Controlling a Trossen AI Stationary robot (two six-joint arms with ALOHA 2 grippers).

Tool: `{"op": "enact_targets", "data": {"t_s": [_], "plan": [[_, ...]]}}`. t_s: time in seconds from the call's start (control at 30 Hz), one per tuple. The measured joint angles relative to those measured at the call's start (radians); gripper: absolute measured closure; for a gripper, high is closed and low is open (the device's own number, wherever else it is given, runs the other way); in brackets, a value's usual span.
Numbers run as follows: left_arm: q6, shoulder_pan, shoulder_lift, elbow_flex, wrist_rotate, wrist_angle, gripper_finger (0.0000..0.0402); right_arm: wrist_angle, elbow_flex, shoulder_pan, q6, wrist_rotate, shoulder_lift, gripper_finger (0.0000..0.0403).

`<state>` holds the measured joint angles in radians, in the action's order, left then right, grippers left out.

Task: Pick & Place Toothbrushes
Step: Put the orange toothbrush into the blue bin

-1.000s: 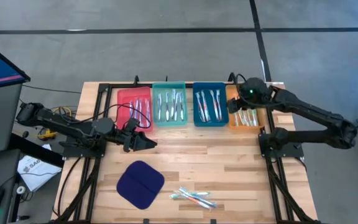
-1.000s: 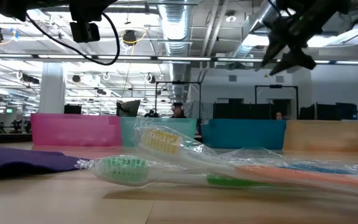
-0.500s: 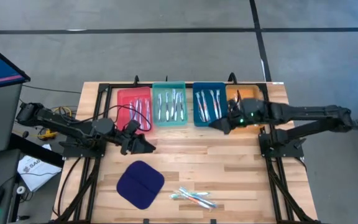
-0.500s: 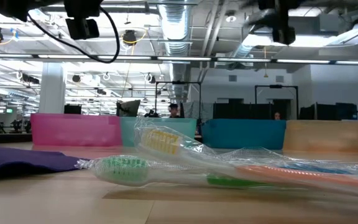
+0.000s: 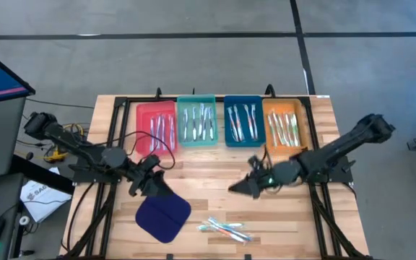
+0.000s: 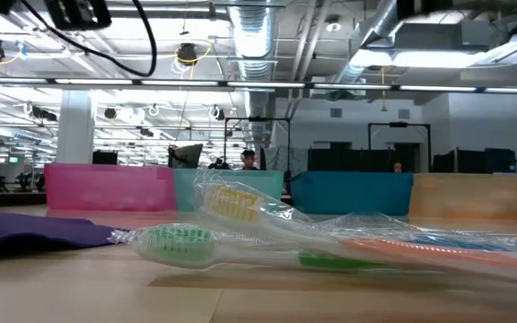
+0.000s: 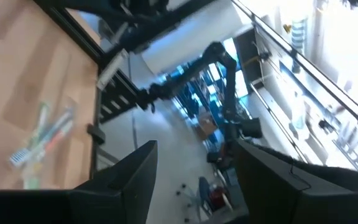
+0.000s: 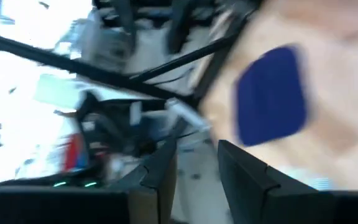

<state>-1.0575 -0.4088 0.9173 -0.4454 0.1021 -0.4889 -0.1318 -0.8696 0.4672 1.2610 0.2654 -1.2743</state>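
A few loose toothbrushes (image 5: 223,230) in clear wrappers lie flat on the wood near the table's near edge; in the low view they fill the foreground (image 6: 240,235). More toothbrushes lie in the red (image 5: 144,115), teal (image 5: 196,100), blue (image 5: 243,143) and orange (image 5: 303,123) trays along the far side. My left gripper (image 5: 155,186) hovers open at the far edge of the dark blue pad (image 5: 163,214). My right gripper (image 5: 238,188) is open over the table's middle, on the far side of the loose toothbrushes. Both are empty.
The four trays stand side by side at the far edge. The blue pad lies flat near the near edge, left of the loose toothbrushes. Bare wood (image 5: 208,173) lies between the trays and the pad. Black frame rails (image 5: 316,209) flank the table.
My right gripper has swung from above the orange tray toward the near edge and the table's left, ending over the table's middle and leaving the low view. My left gripper has shifted toward the near edge, closer to the blue pad. The toothbrushes have not moved.
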Motion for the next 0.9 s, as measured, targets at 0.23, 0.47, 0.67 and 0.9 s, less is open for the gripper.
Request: {"op": "enact_targets", "data": {"t_s": [0.23, 0.47, 0.67, 0.9], "plan": [[0.004, -0.119, 0.000, 0.000, -0.111, 0.000, 0.0198, -0.593, -0.023, 0.153, 0.133, -0.009, -0.271, 0.0291], [0.006, -0.180, 0.000, 0.000, -0.147, 0.000, 0.0198, -0.662, -0.261, 0.247, 0.165, -0.030, -0.505, 0.0292], [0.011, -0.183, 0.000, 0.000, -0.147, 0.001, 0.0198, -0.143, -0.484, 0.257, 0.375, -0.248, -0.616, 0.0313], [0.036, -0.183, 0.000, 0.000, -0.147, 0.002, 0.0198, 0.719, -0.720, 0.256, 0.226, -0.260, -0.685, 0.0374]]}}
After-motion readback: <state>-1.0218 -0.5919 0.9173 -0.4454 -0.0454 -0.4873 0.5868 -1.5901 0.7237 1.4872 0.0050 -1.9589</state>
